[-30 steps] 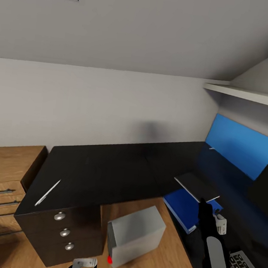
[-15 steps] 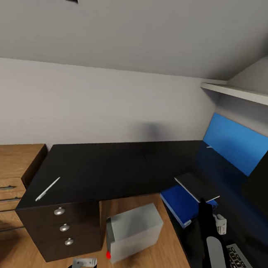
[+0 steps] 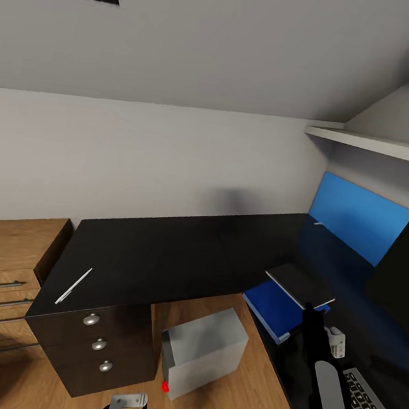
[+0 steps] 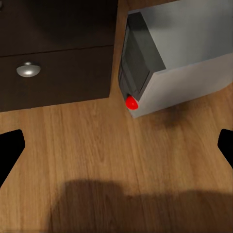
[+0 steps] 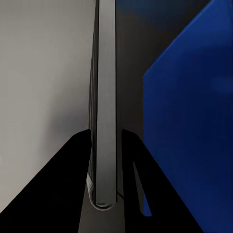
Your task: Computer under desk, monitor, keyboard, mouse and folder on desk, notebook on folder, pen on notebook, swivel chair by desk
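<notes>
Notebook (image 3: 300,285), thin and dark with a pale page edge, is pinched at its near edge in my right claw (image 3: 312,310); in the right wrist view its edge sits between my two dark fingers (image 5: 58,189). It hangs slightly tilted just above the bright blue folder (image 3: 275,308) on the glossy black table (image 3: 180,252), right of centre in the head view. Over the last second the whole view slid slightly, so my camera moved; the notebook has kept its place over the folder, so I judge the stacking almost done. My left claw (image 4: 116,145) is spread empty over the floor by the computer (image 3: 204,350). The pen (image 3: 73,286) lies at the table's left end.
</notes>
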`<state>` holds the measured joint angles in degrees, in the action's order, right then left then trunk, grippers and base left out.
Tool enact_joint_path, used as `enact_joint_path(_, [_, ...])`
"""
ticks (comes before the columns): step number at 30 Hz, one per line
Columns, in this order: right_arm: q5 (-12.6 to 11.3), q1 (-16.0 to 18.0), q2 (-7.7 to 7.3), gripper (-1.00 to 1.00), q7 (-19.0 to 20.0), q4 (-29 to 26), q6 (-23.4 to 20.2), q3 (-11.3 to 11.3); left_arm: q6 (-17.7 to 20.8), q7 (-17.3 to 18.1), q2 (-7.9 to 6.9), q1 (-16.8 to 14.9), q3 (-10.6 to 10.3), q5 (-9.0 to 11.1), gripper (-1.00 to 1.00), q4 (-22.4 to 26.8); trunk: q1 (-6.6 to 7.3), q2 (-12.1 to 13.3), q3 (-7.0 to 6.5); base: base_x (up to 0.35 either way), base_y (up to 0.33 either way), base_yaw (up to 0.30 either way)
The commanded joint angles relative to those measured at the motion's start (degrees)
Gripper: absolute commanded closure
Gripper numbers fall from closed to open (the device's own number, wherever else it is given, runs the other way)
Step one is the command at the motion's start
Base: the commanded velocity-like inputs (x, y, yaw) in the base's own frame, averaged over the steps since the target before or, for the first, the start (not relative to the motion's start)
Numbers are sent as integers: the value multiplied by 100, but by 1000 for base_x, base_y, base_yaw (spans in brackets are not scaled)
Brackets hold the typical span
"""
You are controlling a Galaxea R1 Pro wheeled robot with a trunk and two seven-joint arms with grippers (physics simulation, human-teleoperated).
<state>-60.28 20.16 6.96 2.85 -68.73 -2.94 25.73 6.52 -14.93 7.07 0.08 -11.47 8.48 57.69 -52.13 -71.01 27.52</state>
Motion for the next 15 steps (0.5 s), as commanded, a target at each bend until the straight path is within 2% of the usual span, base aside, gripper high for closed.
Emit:
enact_joint_path(1, [-63, 5, 7, 100, 40, -1, -31, 20, 25, -38, -3, 1, -15, 55, -100, 14, 0, -3, 5, -1, 0, 0])
enact_joint_path(15, [-59, 5, 7, 100, -47, 213, -36, -65, 25, -45, -3, 1, -13, 54, -100, 14, 0, -3, 5, 0, 0, 0])
